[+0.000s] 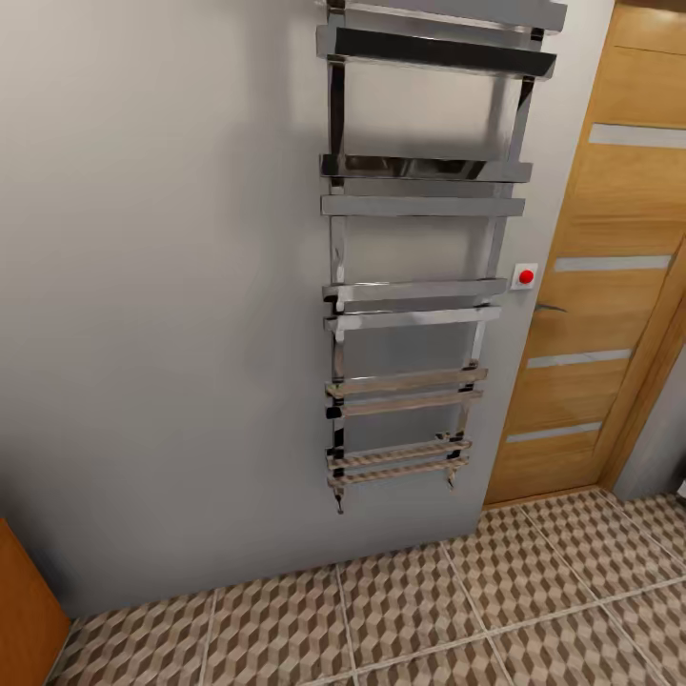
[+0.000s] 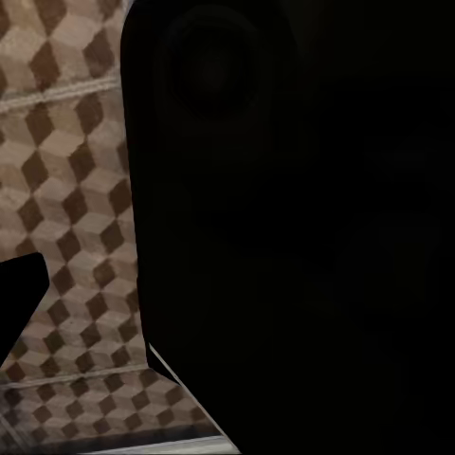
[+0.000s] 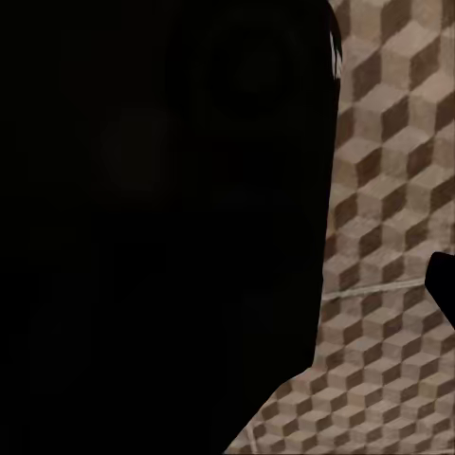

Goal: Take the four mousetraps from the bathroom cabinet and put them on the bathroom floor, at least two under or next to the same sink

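Honestly, I cannot tell how my fingers stand just now. Through the left wrist camera a big dark mass sits close against the lens, with a small dark wedge (image 2: 17,294) poking in at one edge that may be a fingertip, though I would not swear to it. Through the right wrist camera it is much the same: dark bulk up close and a dark sliver (image 3: 443,284) at the rim. Spread or pressed together, I can't say for either hand; nothing shows as pinched.

Past that darkness, both wrist cameras look down on the bathroom floor (image 1: 410,610), cube-patterned tiles in brown and beige with pale grout.

Further out, my head faces a grey wall (image 1: 162,286) carrying a chrome ladder towel rail (image 1: 419,295), with a small white plate bearing a red button (image 1: 525,276) just beside it and a wooden door (image 1: 610,286) with pale strips beyond that. Low at my left, an orange-brown corner (image 1: 24,610) pokes in; I judge that to be the cabinet, though no drawer or handle is visible from here, so I cannot speak for what it holds.

As for the mousetraps, I reckon they are still in that cabinet, since the floor before me is plain tile. I expect them light, stiff little boards, easily skidded on a flat surface. I'd pinch each across its wooden edges, keeping clear of the metal parts, which could snag or spring.
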`<state>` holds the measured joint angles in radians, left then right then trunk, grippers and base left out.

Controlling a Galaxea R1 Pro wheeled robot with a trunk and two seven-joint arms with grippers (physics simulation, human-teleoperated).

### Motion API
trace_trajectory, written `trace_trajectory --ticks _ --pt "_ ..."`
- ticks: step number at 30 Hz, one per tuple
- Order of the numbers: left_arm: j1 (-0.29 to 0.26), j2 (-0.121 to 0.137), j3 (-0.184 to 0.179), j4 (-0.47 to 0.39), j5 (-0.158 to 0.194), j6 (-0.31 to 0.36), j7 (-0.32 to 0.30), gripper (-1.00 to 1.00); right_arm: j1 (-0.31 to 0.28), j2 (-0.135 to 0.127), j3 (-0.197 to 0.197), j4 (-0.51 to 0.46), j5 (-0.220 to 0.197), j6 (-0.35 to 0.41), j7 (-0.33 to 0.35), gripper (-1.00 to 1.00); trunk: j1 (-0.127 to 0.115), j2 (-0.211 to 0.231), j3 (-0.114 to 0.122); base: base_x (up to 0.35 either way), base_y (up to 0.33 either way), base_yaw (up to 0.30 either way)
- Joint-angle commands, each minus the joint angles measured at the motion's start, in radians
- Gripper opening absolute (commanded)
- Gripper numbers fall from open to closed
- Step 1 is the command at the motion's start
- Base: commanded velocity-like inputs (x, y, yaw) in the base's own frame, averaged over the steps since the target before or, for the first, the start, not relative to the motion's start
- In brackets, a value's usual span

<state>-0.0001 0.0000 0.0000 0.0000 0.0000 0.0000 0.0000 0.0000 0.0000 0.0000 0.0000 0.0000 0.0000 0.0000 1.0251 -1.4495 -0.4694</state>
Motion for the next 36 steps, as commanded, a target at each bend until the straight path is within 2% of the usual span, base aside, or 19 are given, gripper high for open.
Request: trace_trajectory --ticks 1,4,14,18,26,36 --pt "0.000 0.000 0.000 0.000 0.000 0.000 0.000 1.00 0.000 0.000 0.000 0.000 0.000 0.000 0.000 1.00 0.000 -0.001 -0.001 0.000 0.000 0.000" --pt "0.002 -0.017 -0.004 0.001 -0.001 -0.003 -0.003 1.00 -0.017 -0.003 0.001 -0.017 -0.003 -0.016 0.003 1.00 0.000 -0.001 -0.001 0.000 0.000 0.000" --pt "0.013 -0.033 0.001 0.000 0.004 -0.005 -0.004 1.00 -0.071 0.001 0.002 -0.061 0.001 -0.040 0.002 1.00 0.000 -0.001 -0.001 0.000 0.000 0.000" --pt "0.016 -0.024 0.001 -0.003 0.004 -0.008 -0.005 1.00 -0.094 0.002 0.002 -0.083 0.001 -0.062 0.002 1.00 0.000 -0.001 -0.001 0.000 0.000 0.000" --pt "0.017 0.016 0.003 -0.004 0.006 -0.049 -0.005 1.00 -0.140 0.002 0.000 -0.091 -0.004 -0.107 0.000 1.00 0.000 -0.001 -0.001 0.000 0.000 0.000" --pt "0.017 0.022 0.003 -0.005 0.006 -0.062 -0.005 1.00 -0.142 0.004 0.001 -0.090 -0.008 -0.128 0.000 1.00 0.000 -0.001 -0.001 0.000 0.000 0.000"
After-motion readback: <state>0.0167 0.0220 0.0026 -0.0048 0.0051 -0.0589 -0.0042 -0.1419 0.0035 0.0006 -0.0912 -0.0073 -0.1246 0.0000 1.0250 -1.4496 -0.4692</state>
